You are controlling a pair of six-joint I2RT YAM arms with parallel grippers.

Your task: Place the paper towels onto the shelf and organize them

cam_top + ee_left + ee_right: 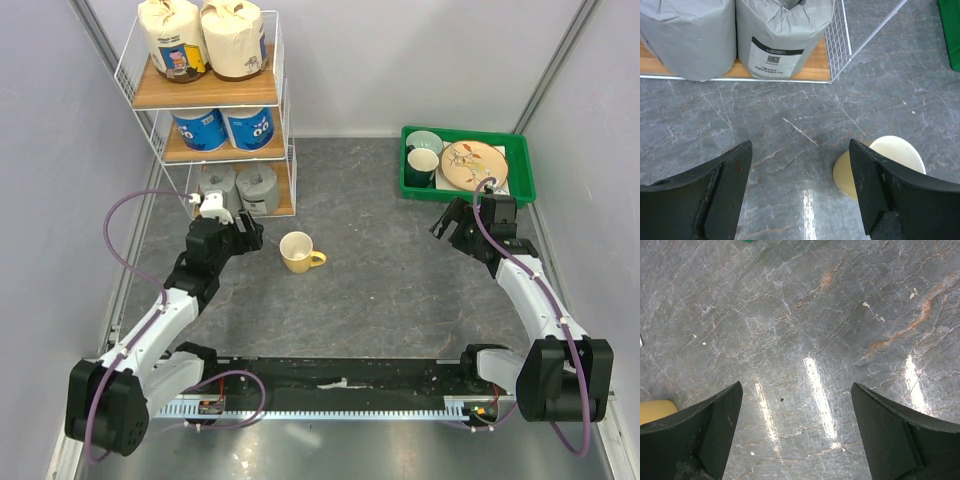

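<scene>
The white wire shelf (285, 110) stands at the far left with three stepped wooden tiers. Two cream cartoon-print rolls (172, 40) stand on the top tier, two white-and-blue rolls (203, 128) on the middle tier, two grey rolls (258, 186) on the bottom tier. The grey rolls (782, 35) fill the top of the left wrist view. My left gripper (250, 236) is open and empty, just in front of the bottom tier; it shows in its own view (800, 170). My right gripper (447, 226) is open and empty over bare floor, also in its own view (797, 410).
A yellow mug (298, 252) stands on the grey marbled table right of my left gripper; it also shows in the left wrist view (890, 162). A green tray (520, 170) with a plate and cups sits at the far right, close behind my right gripper.
</scene>
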